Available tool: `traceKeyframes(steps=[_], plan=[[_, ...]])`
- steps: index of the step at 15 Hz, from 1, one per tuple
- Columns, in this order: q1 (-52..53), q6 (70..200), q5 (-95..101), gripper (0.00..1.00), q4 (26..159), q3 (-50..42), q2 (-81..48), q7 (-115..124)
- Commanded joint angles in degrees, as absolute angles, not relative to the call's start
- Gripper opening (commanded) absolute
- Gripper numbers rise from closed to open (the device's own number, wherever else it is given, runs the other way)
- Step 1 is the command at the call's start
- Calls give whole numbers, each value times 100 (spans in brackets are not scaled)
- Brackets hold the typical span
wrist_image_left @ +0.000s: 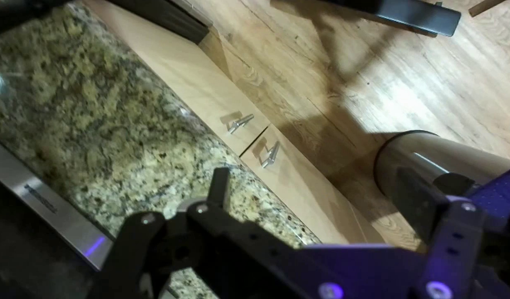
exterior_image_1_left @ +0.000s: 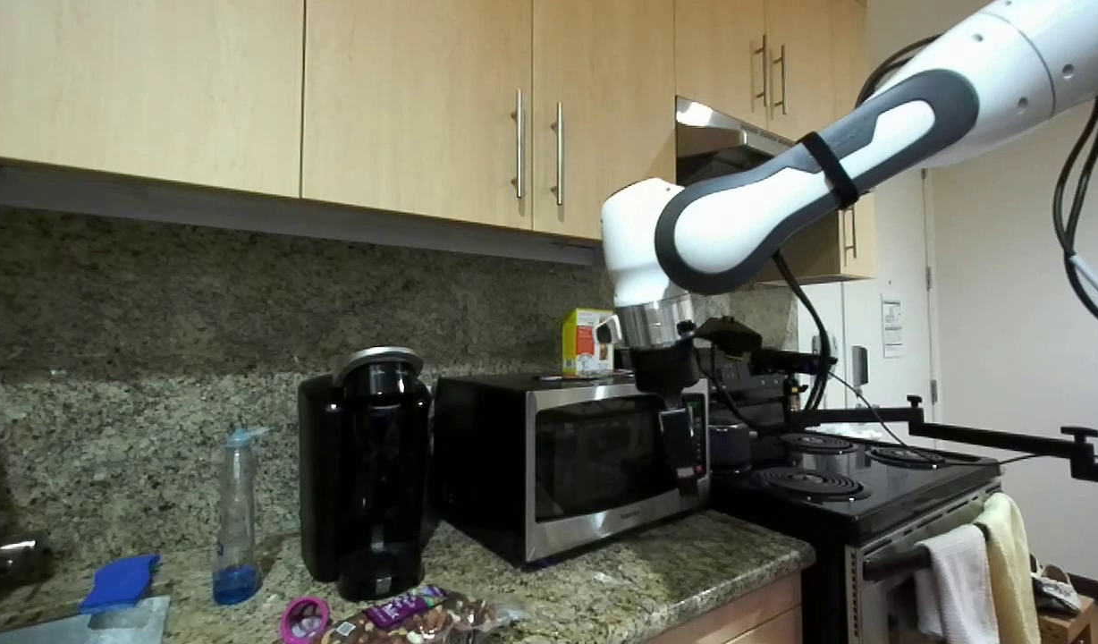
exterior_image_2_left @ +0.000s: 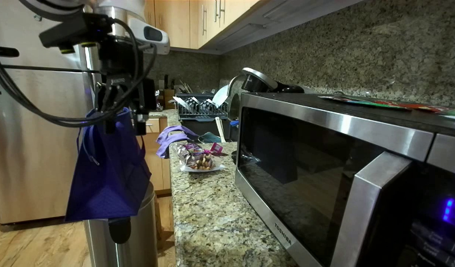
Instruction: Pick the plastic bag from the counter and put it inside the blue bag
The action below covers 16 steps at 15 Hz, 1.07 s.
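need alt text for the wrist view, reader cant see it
An open, empty gripper fills the foreground. Beyond it, a speckled counter lies left, then cabinet fronts, wooden floor and a metal bin, with part of the blue bag at right.

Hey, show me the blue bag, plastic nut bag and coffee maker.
Blue bag (exterior_image_2_left: 107, 172), in an exterior view: middle of its body.
Plastic nut bag (exterior_image_1_left: 424, 621), in an exterior view: see-through part.
Coffee maker (exterior_image_1_left: 376, 474), in an exterior view: black front.
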<state>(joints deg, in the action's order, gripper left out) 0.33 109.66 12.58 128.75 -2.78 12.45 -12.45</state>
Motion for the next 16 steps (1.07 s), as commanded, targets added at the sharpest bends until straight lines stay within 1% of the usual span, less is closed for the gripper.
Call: traceKeyframes(steps=[1, 8, 12, 13, 15, 16], plan=[[244, 11344, 1160, 100, 12570, -134, 679, -2002], [584, 12616, 1211, 100, 12292, 346, -210, -2686], [648, 13067, 1390, 100, 12037, 562, -695, -3016], [652, 13114, 1465, 100, 11968, 596, -791, -3019], [605, 12724, 1154, 100, 11922, 612, -713, -2838], [634, 12945, 1308, 100, 12040, 625, -721, -2787]])
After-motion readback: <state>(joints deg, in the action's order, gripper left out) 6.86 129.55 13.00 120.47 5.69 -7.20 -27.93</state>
